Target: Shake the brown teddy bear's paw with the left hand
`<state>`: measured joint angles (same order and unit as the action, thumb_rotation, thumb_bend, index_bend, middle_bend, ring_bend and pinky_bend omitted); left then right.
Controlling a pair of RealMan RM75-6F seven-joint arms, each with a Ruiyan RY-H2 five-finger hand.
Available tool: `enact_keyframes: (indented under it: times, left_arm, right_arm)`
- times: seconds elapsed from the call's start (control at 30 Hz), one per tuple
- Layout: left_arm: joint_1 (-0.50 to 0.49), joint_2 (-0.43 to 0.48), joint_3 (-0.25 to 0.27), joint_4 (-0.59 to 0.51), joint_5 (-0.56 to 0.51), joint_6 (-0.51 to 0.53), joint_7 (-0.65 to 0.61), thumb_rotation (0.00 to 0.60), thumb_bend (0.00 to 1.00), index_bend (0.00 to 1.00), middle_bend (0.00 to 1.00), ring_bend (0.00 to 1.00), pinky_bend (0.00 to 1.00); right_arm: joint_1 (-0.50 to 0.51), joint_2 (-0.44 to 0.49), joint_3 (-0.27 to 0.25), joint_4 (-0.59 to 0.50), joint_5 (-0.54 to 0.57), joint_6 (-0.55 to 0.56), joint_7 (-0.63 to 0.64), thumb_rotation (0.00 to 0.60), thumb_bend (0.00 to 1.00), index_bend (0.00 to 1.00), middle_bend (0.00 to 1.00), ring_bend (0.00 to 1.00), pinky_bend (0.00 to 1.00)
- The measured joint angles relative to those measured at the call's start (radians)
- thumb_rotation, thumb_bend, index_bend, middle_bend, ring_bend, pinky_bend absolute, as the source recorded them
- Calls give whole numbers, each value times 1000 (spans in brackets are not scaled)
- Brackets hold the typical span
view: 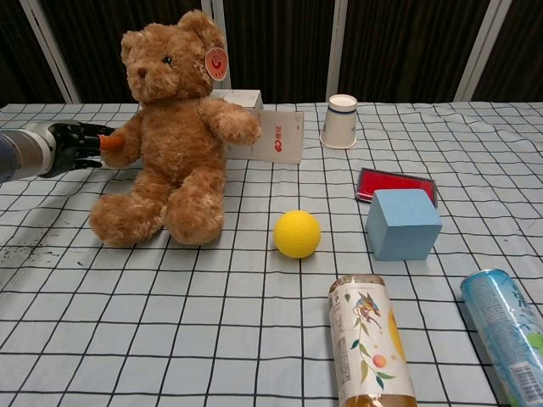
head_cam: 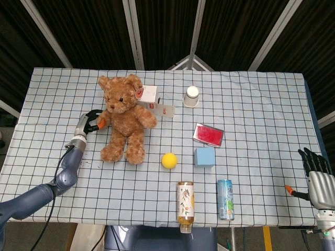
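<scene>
Brown teddy bear's paw (view: 125, 146) gripped by left robot hand (view: 75, 142).

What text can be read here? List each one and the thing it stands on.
Nothing reads clearly.
Round red tag on the teddy bear: emblem only.
White box behind it: red logo and print, blurred.
Bottle: pictures, no legible words.
Blue can: print too small.

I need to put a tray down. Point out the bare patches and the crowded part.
Bare cloth: the far right of the table, right of the paper cup and red box; also the near-left corner, below the teddy bear. Crowded: around the yellow ball, blue cube, bottle and can.
</scene>
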<state>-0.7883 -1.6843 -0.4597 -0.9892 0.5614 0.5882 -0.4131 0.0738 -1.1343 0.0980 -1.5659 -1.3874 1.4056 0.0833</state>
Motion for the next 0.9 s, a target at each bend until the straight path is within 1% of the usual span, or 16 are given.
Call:
enact_keyframes:
  times: [0.23, 0.43, 0.53, 0.63, 0.9]
  left_arm:
    - [-4, 1, -14, -19, 5, 25, 14, 600, 639, 301, 452, 64, 0]
    - [1, 16, -24, -68, 14, 73, 37, 600, 637, 301, 451, 64, 0]
    - [7, 25, -28, -92, 12, 94, 51, 600, 620, 301, 451, 63, 0]
    - [9, 26, -32, -95, 5, 98, 58, 600, 600, 301, 451, 63, 0]
    - [3, 14, -54, -92, 10, 112, 55, 600, 599, 301, 449, 61, 0]
  right_arm:
    - [-1, 1, 0, -2, 1, 0, 0, 600, 131, 54, 15, 0, 0]
    - [-1, 3, -2, -7, -3, 2, 0, 600, 131, 55, 15, 0, 0]
    - [-1, 3, -2, -8, -2, 0, -1, 600, 131, 55, 15, 0, 0]
    - [0, 3, -2, -9, -1, -2, -2, 600, 131, 55, 15, 0, 0]
    - [3, 2, -2, -7, 4, -9, -5, 600, 131, 55, 15, 0, 0]
